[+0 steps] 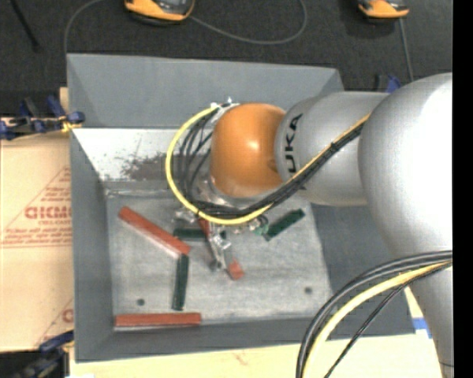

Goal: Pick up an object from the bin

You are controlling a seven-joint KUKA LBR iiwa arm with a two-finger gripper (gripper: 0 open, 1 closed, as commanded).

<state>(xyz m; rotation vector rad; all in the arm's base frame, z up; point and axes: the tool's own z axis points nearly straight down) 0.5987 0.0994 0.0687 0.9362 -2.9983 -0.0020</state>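
My gripper [219, 257] hangs below the orange wrist cover, low over the middle of the bin floor. A small orange-red block [235, 271] lies just to its lower right, touching or nearly touching the tip. A dark green stick [179, 282] lies upright in the view to its lower left. A long orange-red stick [152, 231] lies slanted to its left, and a short dark green piece [188, 232] sits by that stick's right end, close under the wrist.
Another green stick [284, 224] lies slanted at the right, partly under the arm. A long orange-red stick [158, 319] rests along the bin's front wall. The arm and its cables cover the back middle of the bin.
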